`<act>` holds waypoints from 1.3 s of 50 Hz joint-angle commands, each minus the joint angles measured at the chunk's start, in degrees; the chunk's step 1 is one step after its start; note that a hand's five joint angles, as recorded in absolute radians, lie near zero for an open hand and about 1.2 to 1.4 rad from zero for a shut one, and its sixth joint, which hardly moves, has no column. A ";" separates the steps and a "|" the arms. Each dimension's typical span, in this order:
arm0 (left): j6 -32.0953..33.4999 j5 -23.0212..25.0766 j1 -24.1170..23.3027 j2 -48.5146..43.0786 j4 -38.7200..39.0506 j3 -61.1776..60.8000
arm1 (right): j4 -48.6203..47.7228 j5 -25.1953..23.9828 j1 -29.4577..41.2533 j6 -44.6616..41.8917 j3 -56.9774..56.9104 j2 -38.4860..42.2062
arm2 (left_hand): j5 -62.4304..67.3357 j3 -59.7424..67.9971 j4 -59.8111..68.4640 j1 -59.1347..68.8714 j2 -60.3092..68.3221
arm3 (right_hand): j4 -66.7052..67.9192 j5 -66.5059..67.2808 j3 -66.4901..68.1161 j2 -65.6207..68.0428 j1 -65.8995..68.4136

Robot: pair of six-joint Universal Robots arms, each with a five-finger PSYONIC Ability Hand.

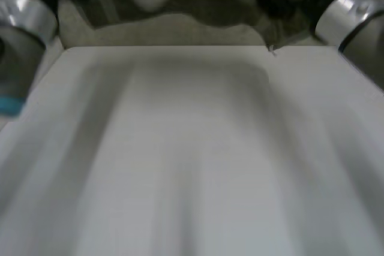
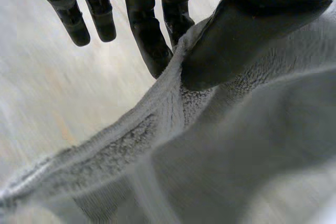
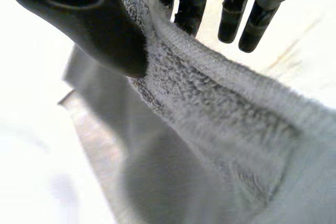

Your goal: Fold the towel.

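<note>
A grey terry towel (image 2: 220, 145) hangs from both hands, off the table. My left hand (image 2: 247, 30) pinches its hemmed edge between the thumb and two straight fingers (image 2: 152, 40); the other fingers stand free beside it. In the right wrist view the towel (image 3: 210, 129) drops away below my right hand (image 3: 89, 19), whose thumb presses the hem against the fingers (image 3: 191, 3) behind it. The left arm (image 1: 24, 22) and right arm (image 1: 351, 19) reach over the far corners of the white table (image 1: 192, 148).
A broad soft shadow lies down the middle of the table. Beyond its far edge (image 1: 168, 46) there is a dull grey surface and the towel in my dark hands.
</note>
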 commanded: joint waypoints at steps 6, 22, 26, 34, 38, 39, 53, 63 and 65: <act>13.10 3.27 5.29 -5.22 4.75 -28.75 | 6.63 -2.36 0.84 -19.78 25.18 2.49 | 3.95 -2.73 -3.09 8.10 3.01 | -4.29 3.49 -2.57 4.41 5.62; 13.82 3.36 1.68 -9.54 6.09 -33.60 | 6.01 0.63 3.91 -24.39 36.02 8.49 | 3.95 -2.73 -3.09 8.10 3.01 | -4.29 3.49 -2.57 4.41 5.62; 13.82 3.28 2.12 -8.83 6.00 -33.34 | 5.75 1.87 3.83 -21.22 36.11 6.20 | 3.95 -2.73 -3.09 8.10 3.01 | -4.29 3.49 -2.57 4.41 5.62; 13.12 3.10 2.65 -4.97 5.38 -33.78 | -0.49 7.49 3.47 -7.42 40.42 -2.68 | 3.95 -2.73 -3.09 8.10 3.01 | -4.29 -49.60 -2.57 -48.68 -47.47; 12.68 3.10 2.74 -3.39 5.03 -34.74 | -4.17 9.59 3.39 -2.33 45.06 -7.59 | 3.95 -2.73 -3.09 8.10 3.01 | -4.29 -51.45 -2.57 -50.53 -49.33; 12.68 3.10 2.74 -3.38 5.03 -34.75 | -4.18 9.60 3.39 -2.32 45.08 -7.60 | 3.95 -2.73 -3.09 8.10 3.01 | -4.29 -51.45 -2.57 -50.53 -49.33; 10.57 3.10 2.74 -1.63 3.62 -35.80 | -8.75 10.30 -4.35 -0.56 56.06 -9.62 | 3.95 -2.73 -3.09 8.10 3.01 | -4.29 -50.27 -2.57 -49.36 -48.15; 8.81 3.19 2.65 -1.36 3.10 -35.80 | -7.88 4.34 -11.55 -1.09 60.80 -16.64 | 3.95 -2.73 -3.09 8.10 3.01 | -4.29 -50.95 -2.57 -50.03 -48.82; 8.81 3.19 2.65 -1.28 3.01 -35.80 | -7.44 3.37 -12.34 -1.35 61.59 -17.70 | 3.95 -2.73 -3.09 8.10 3.01 | -4.29 -50.95 -2.57 -50.03 -48.82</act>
